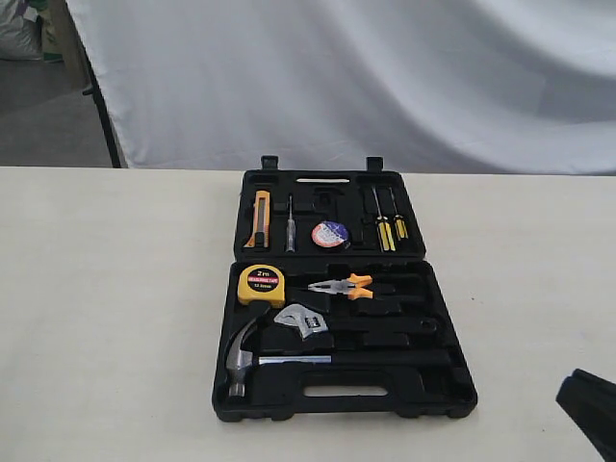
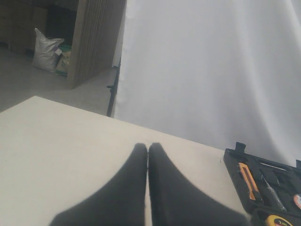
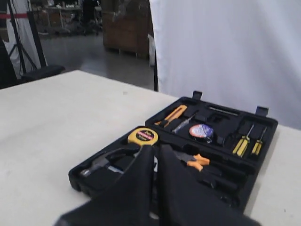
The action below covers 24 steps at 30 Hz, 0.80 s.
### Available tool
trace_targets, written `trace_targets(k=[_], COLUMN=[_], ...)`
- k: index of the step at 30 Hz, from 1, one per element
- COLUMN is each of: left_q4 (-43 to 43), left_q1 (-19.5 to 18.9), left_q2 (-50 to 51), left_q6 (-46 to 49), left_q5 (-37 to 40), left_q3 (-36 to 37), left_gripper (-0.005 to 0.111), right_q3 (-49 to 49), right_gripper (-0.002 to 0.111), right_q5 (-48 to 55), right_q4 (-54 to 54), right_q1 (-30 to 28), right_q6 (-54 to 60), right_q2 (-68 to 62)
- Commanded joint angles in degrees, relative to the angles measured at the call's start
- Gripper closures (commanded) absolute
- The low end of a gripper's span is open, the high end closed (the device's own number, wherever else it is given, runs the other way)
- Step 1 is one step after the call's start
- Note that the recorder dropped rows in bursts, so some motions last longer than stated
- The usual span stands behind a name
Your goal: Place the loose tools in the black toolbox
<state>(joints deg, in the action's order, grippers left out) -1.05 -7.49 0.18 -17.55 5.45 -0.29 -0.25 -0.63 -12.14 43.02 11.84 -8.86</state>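
Note:
The black toolbox (image 1: 452, 390) lies open in the middle of the table, both halves flat. The claw hammer (image 1: 243, 358) lies in the front recess of the near half, its black shaft pointing right. Just behind it, the adjustable wrench (image 1: 301, 320) rests in its own recess. My right gripper (image 3: 156, 149) is shut and empty, held near the box's front right corner; only its dark tip (image 1: 589, 404) shows in the exterior view. It hides the wrench in the right wrist view, where the hammer head (image 3: 94, 165) shows. My left gripper (image 2: 147, 147) is shut and empty over bare table left of the toolbox (image 2: 235, 162).
In the near half sit a yellow tape measure (image 1: 261, 284) and orange-handled pliers (image 1: 345, 286). The far half (image 1: 332, 252) holds a utility knife, screwdrivers and a tape roll. A white curtain hangs behind the table.

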Motion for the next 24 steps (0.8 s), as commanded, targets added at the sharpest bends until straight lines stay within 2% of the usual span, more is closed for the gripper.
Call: trace_targets(k=[1,4,20,24], left_q4=[-0.3,-0.3,-0.3,-0.3], left_q1=[-1.5,-1.5,-1.5,-1.5], left_q2=[-0.2,-0.2,-0.2,-0.2], left_q6=[-0.3,-0.3,-0.3,-0.3], left_q5=[-0.4,-0.4,-0.4,-0.4], left_q3=[-0.2,-0.2,-0.2,-0.2], left_gripper=[0.106,0.106,0.106,0.106], right_q3=[0.3,0.3,0.3,0.3], right_gripper=[0.104,0.104,0.104,0.104], right_q5=[4.7,5.4,7.2,7.2], right_q4=[9.8,13.7,13.7,13.7], right_q1=[-0.2,-0.1,-0.2,-5.1], right_q6=[-10.3,-16.6,-16.5,-16.5], right_q2=[8.9,8.9,8.9,8.9])
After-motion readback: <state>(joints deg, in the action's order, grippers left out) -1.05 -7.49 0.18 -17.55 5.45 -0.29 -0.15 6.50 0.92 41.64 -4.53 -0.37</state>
